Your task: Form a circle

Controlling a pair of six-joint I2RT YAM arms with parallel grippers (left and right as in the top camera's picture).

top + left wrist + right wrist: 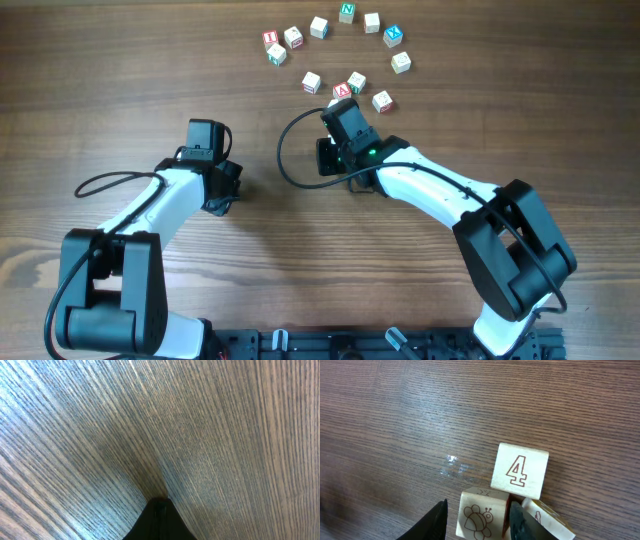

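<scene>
overhead view: a dark brown wooden table (120, 80) with fine straight grain carries about a dozen small pale wooden cubes (319, 27), square-edged, with red, green or blue letters on their top faces. they lie at the far side, right of centre, in a loose broken loop with uneven gaps, not a closed circle. the nearest of them, one with a red a (342, 91), sits just ahead of the right arm (440, 190), white with black joints, which reaches forward and to the left from its base at the near edge. a black cable (285, 150) loops out beside its wrist. in the right wrist view, the right gripper (479, 522) points down with its dark jaws spread to either side of a cube engraved with a bee (477, 510). one finger is against the cube's side, and a strip of bare table shows between the cube and the other finger. touching the bee cube's far corner is a cube marked with a brown outlined 4 (520, 471). a third cube (547, 522) crowds in at the bottom right edge. the left arm (150, 205) bends over bare wood well apart from the cubes. the left gripper (159, 517) has its jaws pressed together into one black wedge, holding nothing.
</scene>
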